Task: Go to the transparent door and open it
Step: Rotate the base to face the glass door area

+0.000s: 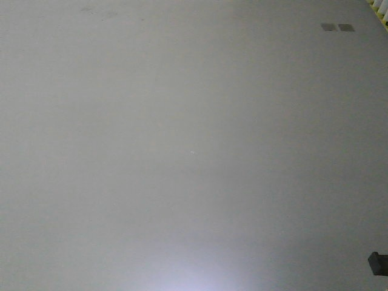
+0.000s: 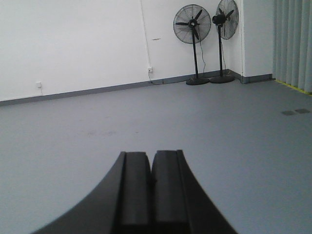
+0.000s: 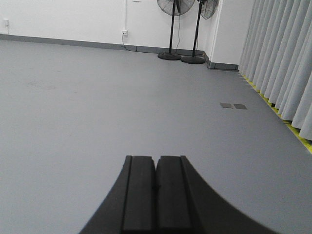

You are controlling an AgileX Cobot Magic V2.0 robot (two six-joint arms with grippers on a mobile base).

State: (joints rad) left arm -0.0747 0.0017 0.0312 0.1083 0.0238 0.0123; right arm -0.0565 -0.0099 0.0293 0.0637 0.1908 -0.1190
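Observation:
The transparent door is out of view in every frame. My left gripper point(image 2: 150, 154) is shut and empty, its black jaws pressed together over bare grey floor point(image 2: 146, 117). My right gripper point(image 3: 156, 158) is likewise shut and empty above the grey floor point(image 3: 122, 97). The front view shows mostly grey floor point(image 1: 182, 151).
Two black pedestal fans point(image 2: 194, 44) point(image 2: 223, 39) stand in the far corner against a white wall point(image 2: 73, 39); they also show in the right wrist view point(image 3: 171, 29). Grey curtains point(image 3: 282, 63) with a yellow floor strip run along the right. Two dark floor plates point(image 3: 233, 106) point(image 1: 337, 27) lie near them. A small dark object point(image 1: 377, 263) sits at the front view's lower right.

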